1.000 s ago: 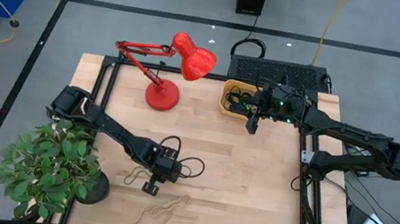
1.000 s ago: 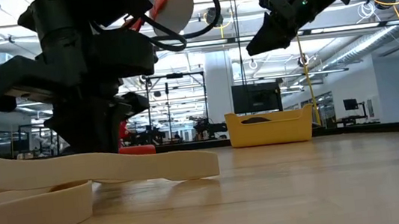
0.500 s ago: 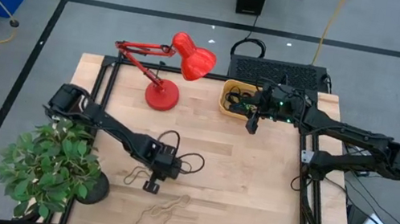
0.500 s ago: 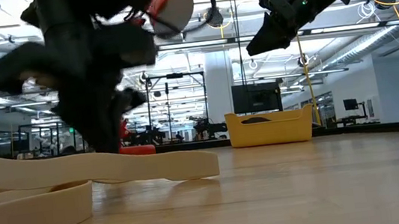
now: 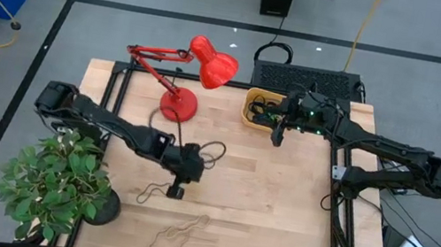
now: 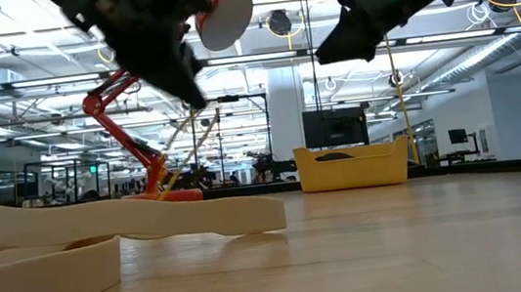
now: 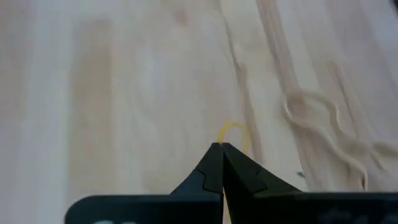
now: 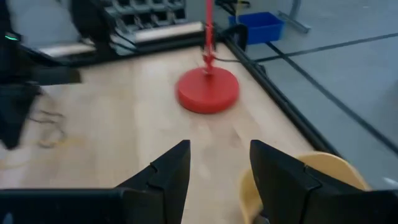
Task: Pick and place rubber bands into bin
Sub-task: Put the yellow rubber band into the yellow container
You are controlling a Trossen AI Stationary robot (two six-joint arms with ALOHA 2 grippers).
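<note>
The left end effector (image 5: 176, 192) is above the middle of the surface (image 5: 277, 214), its fingers pinched closed on a thin yellow rubber band (image 7: 233, 129). More rubber bands (image 5: 177, 233) lie near the front edge. The right end effector (image 5: 275, 138) hangs open beside the yellow bin (image 5: 252, 109) near the back edge.

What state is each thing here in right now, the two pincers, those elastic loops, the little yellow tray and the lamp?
Left pincer: shut on a yellow rubber band, raised above the table.
Right pincer: open, empty, hovering by the yellow tray.
Yellow tray: upright on the table, some dark things inside.
Loose rubber bands: lying flat on the wood.
Red lamp: standing, head tilted down.
</note>
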